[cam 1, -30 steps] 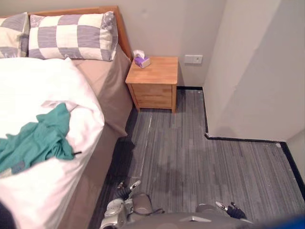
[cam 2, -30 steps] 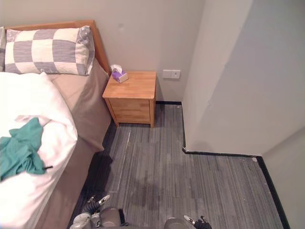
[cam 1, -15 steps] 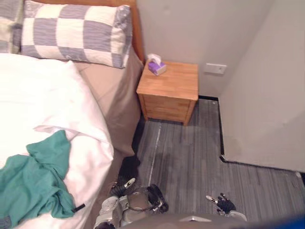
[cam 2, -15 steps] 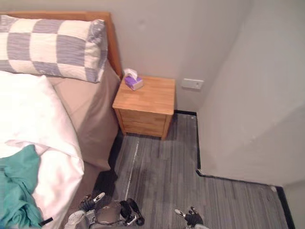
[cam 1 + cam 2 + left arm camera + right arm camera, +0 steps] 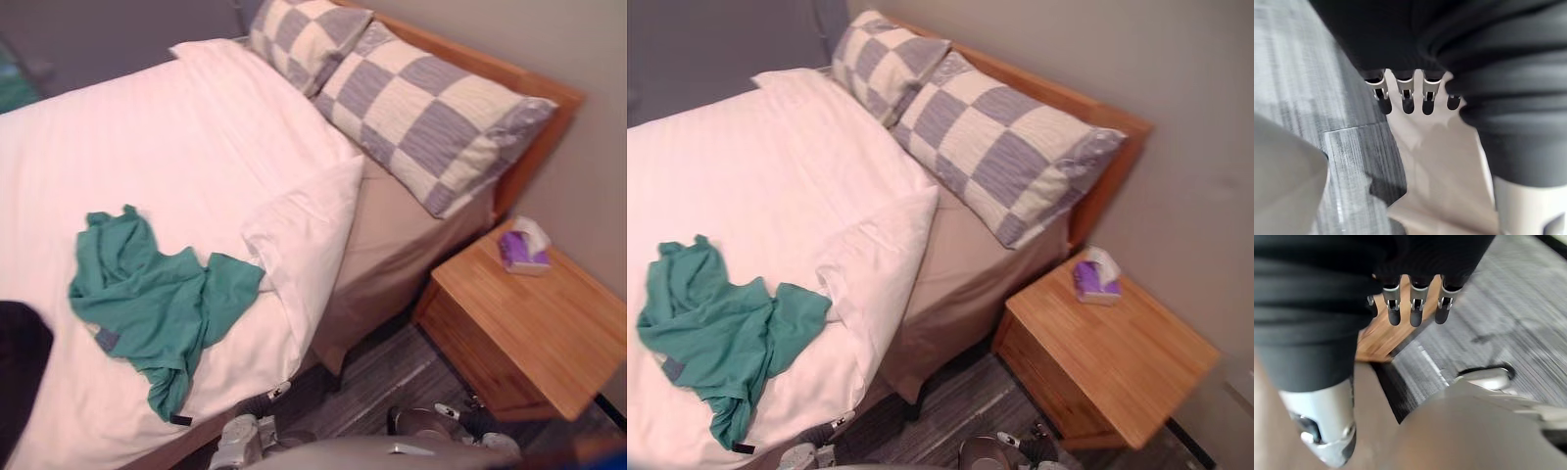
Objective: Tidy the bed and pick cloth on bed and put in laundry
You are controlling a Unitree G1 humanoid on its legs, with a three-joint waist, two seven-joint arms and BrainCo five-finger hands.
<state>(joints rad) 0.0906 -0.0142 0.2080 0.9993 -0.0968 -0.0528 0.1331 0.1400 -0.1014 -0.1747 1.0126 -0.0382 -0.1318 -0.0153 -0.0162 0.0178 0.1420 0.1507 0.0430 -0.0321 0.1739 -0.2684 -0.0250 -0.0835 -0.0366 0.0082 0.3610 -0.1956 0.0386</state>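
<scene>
One crumpled teal-green cotton garment (image 5: 147, 304) lies on the puffy white duvet (image 5: 196, 127) of the wooden-framed bed (image 5: 534, 137), toward the bed's near side edge and well down from the pillows. Its long axis runs from the middle of the duvet out toward that near edge, where a narrow tail ends just short of the drop. Right of it, the duvet's top corner is folded back over a tan fitted sheet (image 5: 397, 235). Two plump grey-and-cream checked pillows (image 5: 441, 117) lean at the head of the bed.

The left hand (image 5: 238, 441) hangs low beside the bed's near edge, over the grey striped floor (image 5: 382, 377). Its own wrist view shows the fingers (image 5: 1406, 95) straight and loosely spread, holding nothing. The garment lies up, forward and to the left of this hand, with its tail as the closest part.

Further right, the right hand (image 5: 468, 421) hangs by the low honey-coloured wooden nightstand (image 5: 529, 323), which carries a small purple tissue box (image 5: 524, 250). Its fingers (image 5: 1415, 308) are also straight and empty.

The left hand is clearly nearer the garment, so the reach probably falls to it, raised over the edge and taken along the tail.
</scene>
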